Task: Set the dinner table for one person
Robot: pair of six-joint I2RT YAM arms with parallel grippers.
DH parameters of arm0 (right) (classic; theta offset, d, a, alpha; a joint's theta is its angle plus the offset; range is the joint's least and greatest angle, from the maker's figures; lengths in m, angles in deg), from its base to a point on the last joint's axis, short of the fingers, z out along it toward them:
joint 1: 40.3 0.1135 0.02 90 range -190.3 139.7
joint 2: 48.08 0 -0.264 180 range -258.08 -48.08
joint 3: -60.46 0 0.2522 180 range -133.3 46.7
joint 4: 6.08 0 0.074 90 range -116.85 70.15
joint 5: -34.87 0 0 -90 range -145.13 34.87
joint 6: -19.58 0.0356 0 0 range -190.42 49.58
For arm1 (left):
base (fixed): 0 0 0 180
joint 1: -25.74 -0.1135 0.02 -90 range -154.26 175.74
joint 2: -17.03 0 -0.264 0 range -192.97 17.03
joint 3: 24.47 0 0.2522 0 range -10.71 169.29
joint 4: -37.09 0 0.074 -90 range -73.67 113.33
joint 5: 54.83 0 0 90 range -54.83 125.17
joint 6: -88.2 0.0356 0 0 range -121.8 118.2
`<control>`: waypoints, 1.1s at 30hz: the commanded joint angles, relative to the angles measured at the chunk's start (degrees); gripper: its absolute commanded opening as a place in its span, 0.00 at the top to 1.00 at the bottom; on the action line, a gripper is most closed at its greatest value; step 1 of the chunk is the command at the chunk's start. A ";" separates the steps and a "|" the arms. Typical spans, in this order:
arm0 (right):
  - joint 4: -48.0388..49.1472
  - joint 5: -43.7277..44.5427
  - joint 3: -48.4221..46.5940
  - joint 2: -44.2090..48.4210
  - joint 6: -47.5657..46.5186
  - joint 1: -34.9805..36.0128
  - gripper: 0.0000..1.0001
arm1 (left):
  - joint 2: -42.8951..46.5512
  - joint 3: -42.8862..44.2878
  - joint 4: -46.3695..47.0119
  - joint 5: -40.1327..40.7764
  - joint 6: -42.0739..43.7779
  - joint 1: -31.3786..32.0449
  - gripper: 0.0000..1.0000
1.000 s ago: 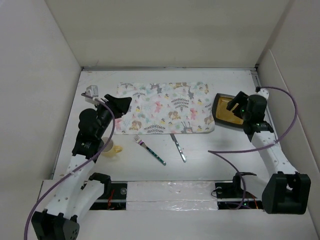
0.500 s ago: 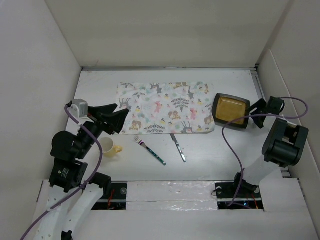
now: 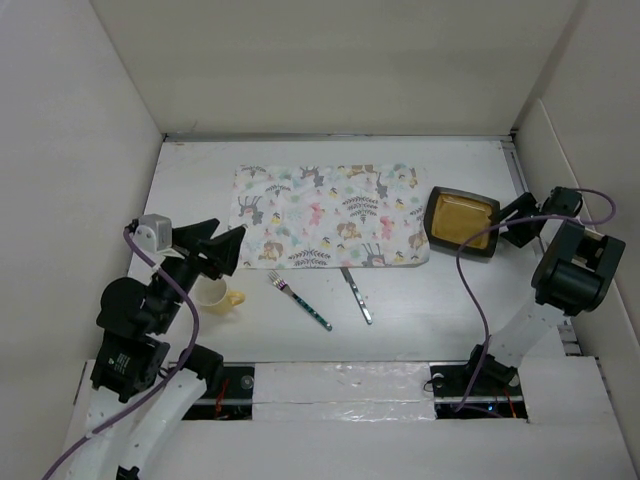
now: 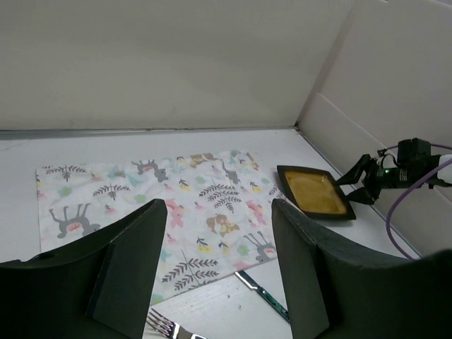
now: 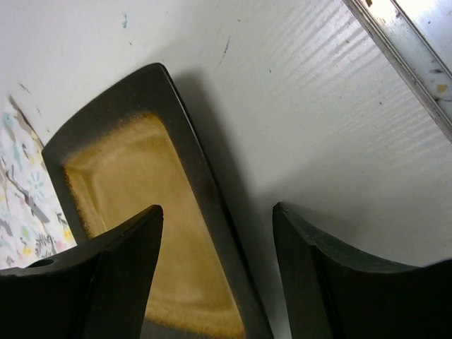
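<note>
The dinner table [image 3: 420, 320] is a white board. A patterned placemat [image 3: 330, 215] lies on its far middle. A black plate with a yellow inside [image 3: 462, 222] sits right of the mat. A fork [image 3: 300, 300] and a knife [image 3: 356, 295] lie in front of the mat, and a yellow mug [image 3: 215, 295] stands at the left. My left gripper [image 3: 228, 240] is open and empty, raised above the mug and the mat's left corner. My right gripper [image 3: 503, 226] is open, its fingers either side of the plate's right rim [image 5: 205, 205].
White walls close in the table on the left, back and right. A metal rail [image 5: 417, 63] runs along the right edge. From the left wrist I see the mat [image 4: 155, 205], the plate [image 4: 314, 192], the fork [image 4: 166, 326] and the knife [image 4: 265, 293].
My left arm has drawn back to the near left and risen. My right arm has swung out to the right; its gripper now sits low at the plate's right rim.
</note>
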 commanded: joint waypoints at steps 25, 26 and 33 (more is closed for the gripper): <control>-11.62 -6.71 -1.70 -2.00 -3.43 -0.26 0.78 | 6.55 0.58 1.65 8.31 1.29 1.32 0.44; -11.01 -6.45 -1.44 -1.82 -3.34 -0.78 0.90 | 6.38 0.58 1.21 8.66 1.38 1.32 0.44; -1.44 -3.46 6.29 9.05 2.18 -6.85 1.00 | 5.41 -0.21 1.56 8.75 1.03 1.32 0.46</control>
